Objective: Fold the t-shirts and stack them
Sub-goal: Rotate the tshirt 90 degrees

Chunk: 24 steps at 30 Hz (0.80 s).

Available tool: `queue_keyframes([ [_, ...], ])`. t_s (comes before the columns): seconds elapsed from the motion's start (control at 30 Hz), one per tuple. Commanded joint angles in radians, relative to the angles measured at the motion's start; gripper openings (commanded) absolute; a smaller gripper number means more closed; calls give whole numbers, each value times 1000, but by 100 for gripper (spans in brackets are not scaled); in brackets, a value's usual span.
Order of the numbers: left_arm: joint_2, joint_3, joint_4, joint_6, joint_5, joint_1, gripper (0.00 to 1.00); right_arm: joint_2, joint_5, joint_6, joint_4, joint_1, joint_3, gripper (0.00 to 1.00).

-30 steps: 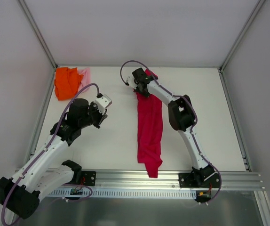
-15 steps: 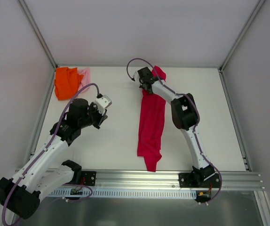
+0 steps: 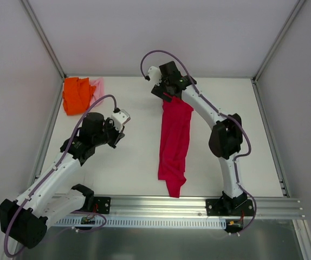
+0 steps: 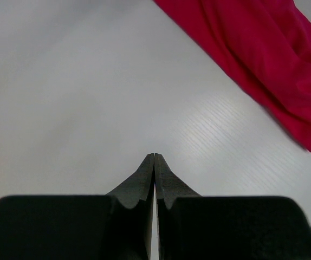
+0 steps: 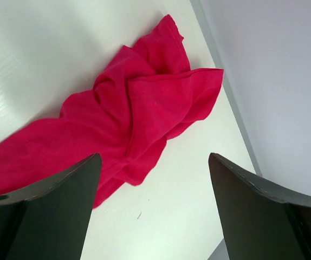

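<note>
Crimson t-shirt [image 3: 173, 143] lies strung out, unfolded; orange t-shirt [image 3: 76, 95] bunched, nothing stacked. Right claw [image 5: 153, 158] wide open, left claw [image 4: 154, 161] shut, both empty.

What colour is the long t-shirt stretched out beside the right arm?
The t-shirt is crimson red, plain with no pattern; the right wrist view shows it best.

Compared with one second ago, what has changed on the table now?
The right gripper pulled the red t-shirt a little towards the back, then opened and let it go. The left gripper stayed shut and in place; the orange t-shirt and pink t-shirt did not move.
</note>
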Motion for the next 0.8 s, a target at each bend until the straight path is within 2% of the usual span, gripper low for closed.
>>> queue_keyframes([
  [0.0,5,-12,31,19,17,12,0,-108,-45,11,-202,-11,81,86],
  [0.07,2,-12,28,19,40,13,0,-226,-87,52,-204,-23,-64,82],
  [0.1,1,-13,26,19,49,12,0,-283,-84,62,-126,-26,-154,82],
  [0.13,1,-9,22,16,66,12,0,-391,-85,65,-82,-31,-327,81],
  [0.2,-1,-7,17,14,75,12,0,-465,-108,62,-137,-31,-436,80],
  [0.27,1,-9,17,11,98,12,0,-542,-208,74,-225,-31,-526,76],
  [0.3,12,-4,15,10,109,12,0,-567,-298,70,-295,-31,-560,69],
  [0.33,21,0,6,10,131,11,0,-632,-324,79,-306,-31,-642,67],
  [0.47,79,31,-1,5,123,12,0,-766,-369,42,-256,-23,-843,71],
  [0.67,246,128,-20,10,109,-12,0,-769,-417,-113,-424,26,-924,72],
  [0.77,372,194,-31,16,18,-93,0,-789,-378,-130,-422,60,-970,74],
])
